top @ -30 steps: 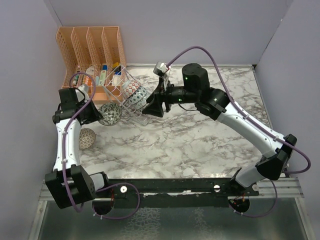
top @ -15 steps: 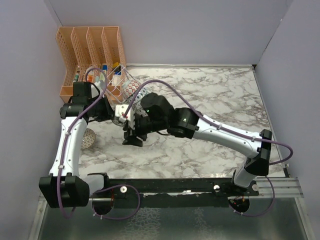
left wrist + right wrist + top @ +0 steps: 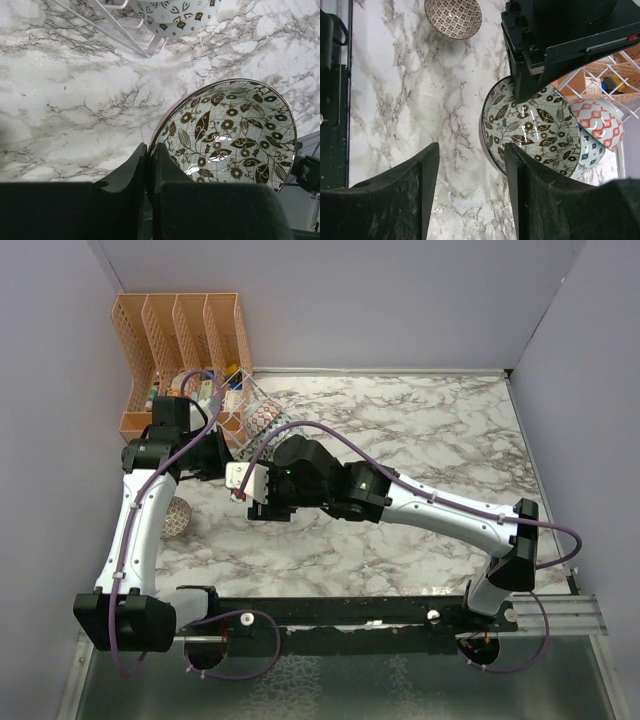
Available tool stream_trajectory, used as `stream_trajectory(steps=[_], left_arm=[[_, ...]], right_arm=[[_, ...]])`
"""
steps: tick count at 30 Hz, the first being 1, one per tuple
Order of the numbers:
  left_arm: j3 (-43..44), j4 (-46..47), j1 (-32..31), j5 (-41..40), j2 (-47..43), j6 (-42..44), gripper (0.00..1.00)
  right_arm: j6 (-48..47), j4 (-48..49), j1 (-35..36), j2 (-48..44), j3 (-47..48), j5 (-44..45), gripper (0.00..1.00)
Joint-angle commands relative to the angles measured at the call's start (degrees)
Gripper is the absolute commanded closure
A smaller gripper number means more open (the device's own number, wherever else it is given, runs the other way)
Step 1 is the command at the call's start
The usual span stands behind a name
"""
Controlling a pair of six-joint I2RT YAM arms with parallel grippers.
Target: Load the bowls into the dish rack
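Bowl with the brown leaf print [image 3: 225, 135] is pinched by its rim in the left jaws, shut tight on it, tilted, just short of the dish rack [image 3: 125, 35]; it was carried in toward the rack over the last second. Right arm [image 3: 420, 505] swung off the rack and now sits high beside the held bowl, right jaws wide apart, gripping nothing. Reads as a handover to the right jaws coming up next. Rack holds a red-patterned bowl [image 3: 597, 122] and a blue one [image 3: 588, 154]; tan bowl [image 3: 453, 17] sits on the bench [image 3: 420, 420], well apart. In the top view the right wrist covers the held bowl. Free slots can't be counted, and any other bowls are out of view
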Motion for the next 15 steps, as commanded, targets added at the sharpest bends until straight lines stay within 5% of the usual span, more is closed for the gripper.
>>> stream_trajectory(steps=[1, 9, 15], left_arm=[[3.44, -1.44, -1.17, 2.45, -1.37, -0.50, 1.00], [4.46, -2.99, -2.33, 2.52, -1.65, -1.11, 1.00], [8.13, -5.31, -4.13, 1.36, -1.18, -1.55, 1.00]], right_arm=[[-2.70, 2.63, 0.09, 0.52, -0.77, 4.24, 0.45], [-3.78, 4.12, 0.09, 2.90, -0.49, 5.64, 0.49], [-4.97, 5.78, 0.12, 4.74, 0.05, 8.15, 0.66]])
